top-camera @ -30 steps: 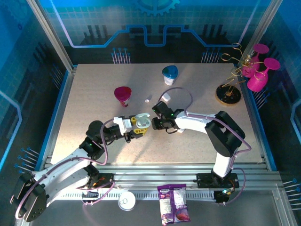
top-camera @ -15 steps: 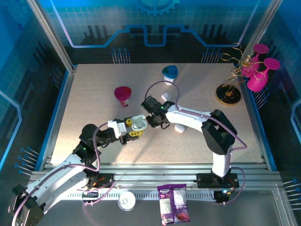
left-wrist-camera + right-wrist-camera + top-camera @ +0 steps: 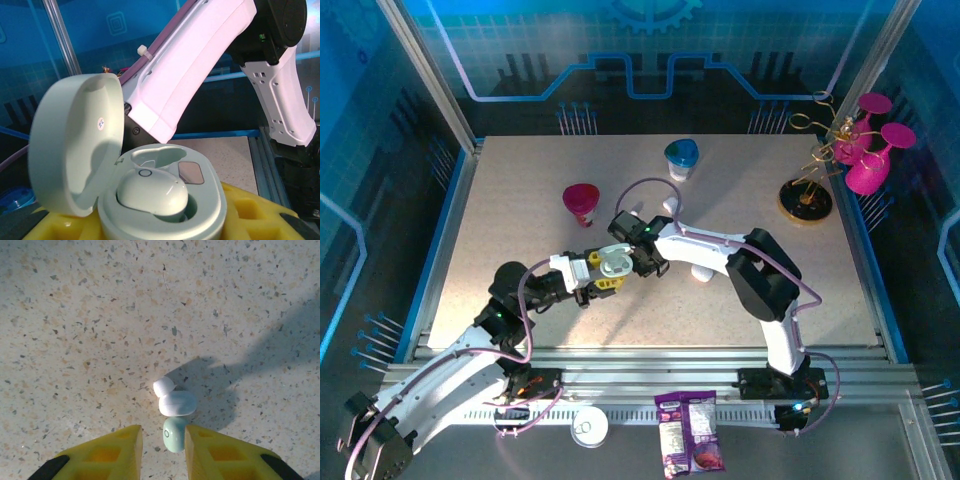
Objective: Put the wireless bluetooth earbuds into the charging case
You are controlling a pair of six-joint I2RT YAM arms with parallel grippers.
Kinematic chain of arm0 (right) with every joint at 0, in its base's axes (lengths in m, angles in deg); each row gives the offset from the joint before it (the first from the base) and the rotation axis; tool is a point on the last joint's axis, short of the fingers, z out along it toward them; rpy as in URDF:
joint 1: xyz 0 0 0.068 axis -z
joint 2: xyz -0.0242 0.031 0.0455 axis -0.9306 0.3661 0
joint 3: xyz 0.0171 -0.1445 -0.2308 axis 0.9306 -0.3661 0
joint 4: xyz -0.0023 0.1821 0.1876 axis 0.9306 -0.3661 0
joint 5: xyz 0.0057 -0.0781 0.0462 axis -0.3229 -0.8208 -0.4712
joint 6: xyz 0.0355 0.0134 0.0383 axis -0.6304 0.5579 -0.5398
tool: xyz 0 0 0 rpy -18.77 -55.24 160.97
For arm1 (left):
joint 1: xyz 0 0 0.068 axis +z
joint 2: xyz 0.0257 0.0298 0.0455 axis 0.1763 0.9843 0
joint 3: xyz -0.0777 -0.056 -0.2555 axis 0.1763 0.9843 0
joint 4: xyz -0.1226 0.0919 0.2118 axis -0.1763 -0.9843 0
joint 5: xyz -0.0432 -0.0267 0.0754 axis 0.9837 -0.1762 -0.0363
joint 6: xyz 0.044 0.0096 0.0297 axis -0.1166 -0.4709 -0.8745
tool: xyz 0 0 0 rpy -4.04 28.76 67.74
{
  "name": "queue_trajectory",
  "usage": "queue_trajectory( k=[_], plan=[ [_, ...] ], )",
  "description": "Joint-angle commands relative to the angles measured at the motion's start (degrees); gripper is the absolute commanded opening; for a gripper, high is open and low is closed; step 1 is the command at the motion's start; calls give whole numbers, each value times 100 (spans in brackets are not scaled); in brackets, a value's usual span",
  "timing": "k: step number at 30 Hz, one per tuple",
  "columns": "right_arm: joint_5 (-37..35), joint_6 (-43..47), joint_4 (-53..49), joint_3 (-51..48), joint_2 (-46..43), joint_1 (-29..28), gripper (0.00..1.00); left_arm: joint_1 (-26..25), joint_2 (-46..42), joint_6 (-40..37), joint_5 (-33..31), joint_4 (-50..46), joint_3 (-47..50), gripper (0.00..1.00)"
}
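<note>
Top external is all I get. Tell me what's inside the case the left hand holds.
Observer: Left wrist view: the charging case has its lid up, with one pale green earbud seated inside.
Operator: Report the other slot.
Observer: The rear slot is empty.
Operator: Now give me what's under the right hand.
Observer: Right wrist view: a loose green earbud lies on the table between the open fingers of the right hand, a white earbud seemingly touching its far end.

Left arm [image 3: 440, 370] and right arm [image 3: 712, 256]: white shells, black joints; purple cables [image 3: 648, 181] ran behind the wrists; right gripper [image 3: 163, 434] fingers [image 3: 107, 452] were yellow.
</note>
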Motion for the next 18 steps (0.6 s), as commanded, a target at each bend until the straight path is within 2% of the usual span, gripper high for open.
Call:
queue_trajectory(
  k=[1,18],
  plan=[
    [-236,134,-277,203,175,-111,28,23,4,-133,70,55,-173,26],
    [-378,153,-261,190,438,-181,27,18,-22,-98,74,68,-135,26]
  ],
)
